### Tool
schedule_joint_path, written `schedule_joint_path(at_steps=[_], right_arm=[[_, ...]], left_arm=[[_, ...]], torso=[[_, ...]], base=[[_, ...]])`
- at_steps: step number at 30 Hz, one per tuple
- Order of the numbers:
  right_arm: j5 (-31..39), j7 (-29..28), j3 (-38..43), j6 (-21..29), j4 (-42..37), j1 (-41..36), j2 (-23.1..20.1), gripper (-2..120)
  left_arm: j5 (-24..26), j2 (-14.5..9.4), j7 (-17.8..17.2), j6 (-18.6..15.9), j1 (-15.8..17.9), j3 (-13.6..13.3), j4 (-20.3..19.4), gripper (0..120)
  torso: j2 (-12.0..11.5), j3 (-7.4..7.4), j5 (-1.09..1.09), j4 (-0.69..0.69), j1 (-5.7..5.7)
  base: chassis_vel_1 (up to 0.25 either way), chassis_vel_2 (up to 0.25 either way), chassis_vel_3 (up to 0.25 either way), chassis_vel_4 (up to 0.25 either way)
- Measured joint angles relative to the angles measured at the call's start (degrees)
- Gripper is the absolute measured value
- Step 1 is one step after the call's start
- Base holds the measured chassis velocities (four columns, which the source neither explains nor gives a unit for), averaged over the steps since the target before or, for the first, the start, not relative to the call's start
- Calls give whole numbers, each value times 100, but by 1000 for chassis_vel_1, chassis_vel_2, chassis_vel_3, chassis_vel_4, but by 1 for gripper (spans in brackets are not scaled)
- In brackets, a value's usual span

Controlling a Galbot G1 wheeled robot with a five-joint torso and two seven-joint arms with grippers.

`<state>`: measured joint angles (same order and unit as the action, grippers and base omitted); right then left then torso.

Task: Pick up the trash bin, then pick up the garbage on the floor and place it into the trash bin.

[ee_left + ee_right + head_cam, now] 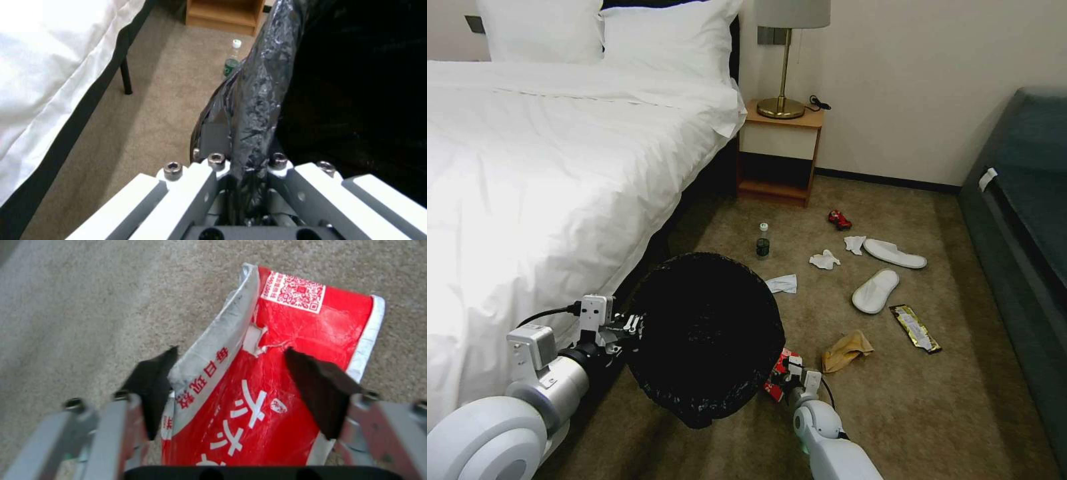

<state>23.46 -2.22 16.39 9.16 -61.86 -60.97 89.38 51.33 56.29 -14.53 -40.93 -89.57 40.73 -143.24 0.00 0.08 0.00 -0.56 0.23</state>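
Tan carpet [960, 400] is lying littered; my left gripper [242, 166], clamped on the trash bin [707, 333] rim, is holding it ready while my right gripper [231, 386], fingers apart, is straddling the red packet [285, 373].

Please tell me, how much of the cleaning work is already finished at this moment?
Done: the left gripper holds the trash bin by its rim, off the carpet. In hand: the right gripper straddles the red packet, not yet closed. Left: slippers, tissues, paper bag, wrapper, bottle, toy car.
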Motion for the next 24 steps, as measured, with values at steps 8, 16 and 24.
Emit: schedule_joint_path(at_steps=[8, 16, 24], right_arm=[[75, -74, 28, -1, -30, -8, 16, 29], [73, -88, 314, -41, -42, -14, 8, 0], [124, -74, 534, -78, -539, -191, -308, 0]], left_arm=[[-10, 90, 24, 1, -70, -74, 0, 2], [78, 38, -38, -26, 64, -126, 0, 2], [232, -71, -180, -113, 303, -220, 12, 2]], torso=[[0, 0, 1, 0, 0], [0, 0, 1, 0, 0], [0, 0, 2, 1, 0]], base=[[0, 0, 0, 0], [0, 0, 0, 0], [0, 0, 0, 0]])
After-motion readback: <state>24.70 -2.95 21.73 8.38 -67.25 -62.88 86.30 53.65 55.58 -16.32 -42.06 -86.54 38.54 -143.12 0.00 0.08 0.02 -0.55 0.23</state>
